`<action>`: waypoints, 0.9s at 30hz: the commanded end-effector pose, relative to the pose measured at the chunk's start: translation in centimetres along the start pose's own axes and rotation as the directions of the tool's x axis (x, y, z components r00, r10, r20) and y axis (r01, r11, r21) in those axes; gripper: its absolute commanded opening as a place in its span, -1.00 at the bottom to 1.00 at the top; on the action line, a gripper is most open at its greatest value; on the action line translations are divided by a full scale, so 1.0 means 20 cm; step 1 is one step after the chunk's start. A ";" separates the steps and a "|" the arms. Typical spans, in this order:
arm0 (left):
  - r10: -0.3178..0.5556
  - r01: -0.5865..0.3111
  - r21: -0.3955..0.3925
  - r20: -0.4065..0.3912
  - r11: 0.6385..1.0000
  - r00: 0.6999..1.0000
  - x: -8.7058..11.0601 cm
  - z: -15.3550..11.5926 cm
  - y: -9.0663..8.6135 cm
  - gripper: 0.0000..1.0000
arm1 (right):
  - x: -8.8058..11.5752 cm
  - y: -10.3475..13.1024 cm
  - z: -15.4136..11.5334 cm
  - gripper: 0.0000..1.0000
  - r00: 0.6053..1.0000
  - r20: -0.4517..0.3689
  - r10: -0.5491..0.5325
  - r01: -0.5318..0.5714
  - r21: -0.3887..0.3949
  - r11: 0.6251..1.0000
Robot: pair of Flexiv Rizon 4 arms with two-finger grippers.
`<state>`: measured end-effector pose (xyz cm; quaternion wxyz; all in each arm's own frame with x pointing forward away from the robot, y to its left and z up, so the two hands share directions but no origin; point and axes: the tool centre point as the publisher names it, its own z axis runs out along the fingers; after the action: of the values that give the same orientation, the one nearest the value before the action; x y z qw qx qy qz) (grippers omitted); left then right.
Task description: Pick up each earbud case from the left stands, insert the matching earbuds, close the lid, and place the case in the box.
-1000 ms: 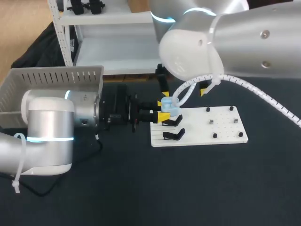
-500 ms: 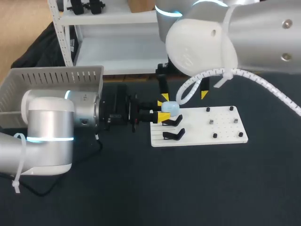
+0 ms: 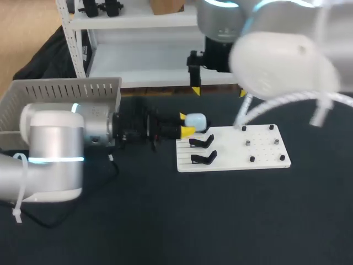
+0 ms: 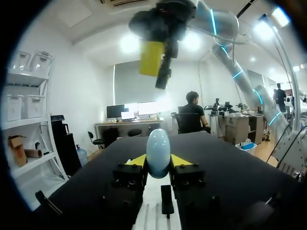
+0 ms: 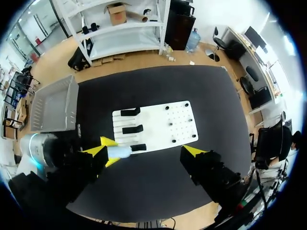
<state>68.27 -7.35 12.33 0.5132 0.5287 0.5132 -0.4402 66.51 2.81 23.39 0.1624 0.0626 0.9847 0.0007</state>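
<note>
While the left gripper (image 3: pixel 186 124) reaches in from the left, it pinches the pale blue, egg-shaped plastic earbud case (image 3: pixel 196 120) between both yellow tips, one on each side. The fingers are only as far apart as the case is wide.

- Left wrist view: the earbud case (image 4: pixel 158 152) stands on end between the fingers (image 4: pixel 137 160) and pokes out past the tips. It shows as a smooth oval, and I can't tell the lid seam from here. The white rectangular stand board (image 4: pixel 154 191) lies under and ahead of the gripper, with one of the black stands (image 4: pixel 166 199) just below the case.
- Head view: the case sits over the left rear corner of the white rectangular stand board (image 3: pixel 231 157), just behind the two visible black stands (image 3: pixel 202 142).
- Right wrist view: from overhead, the case (image 5: pixel 121 152) is just beside the end stand of three (image 5: pixel 139 147), at the board's (image 5: pixel 158 120) edge. I can't tell whether it touches that stand.

The right gripper (image 3: pixel 219 91) hangs high over the far side of the dark table top (image 3: pixel 165 221). Its fingers are spread wide, with nothing held or touched. In its own wrist view the tips (image 5: pixel 192 152) straddle a broad stretch of table.

The grey slatted plastic box (image 3: pixel 60 91) is at the far left, beside the left arm and well apart from the case. Small black pegs (image 3: pixel 248 142) dot the right half of the board.
</note>
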 end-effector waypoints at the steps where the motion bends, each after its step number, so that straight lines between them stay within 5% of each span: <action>1: 0.021 -0.023 -0.087 -0.026 0.996 0.999 -0.10 -0.18 -0.02 -1.00 | 0.07 -0.09 -0.02 1.00 0.987 0.163 0.007 0.004 -0.067 0.998; 16: 0.107 -0.174 -0.372 -0.194 0.912 0.975 -0.33 -0.81 0.26 -1.00 | 0.07 -0.09 -0.02 1.00 0.987 0.163 0.007 0.004 -0.067 0.998; 27: -0.034 -0.178 -0.629 -0.310 0.757 0.950 -0.26 -1.17 0.54 -1.00 | 0.07 -0.09 -0.02 1.00 0.987 0.163 0.007 0.004 -0.067 0.998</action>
<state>77.17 15.59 20.45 0.5585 0.4624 0.6594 -0.1984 65.04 1.35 23.34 0.2391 0.0570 0.9689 0.0270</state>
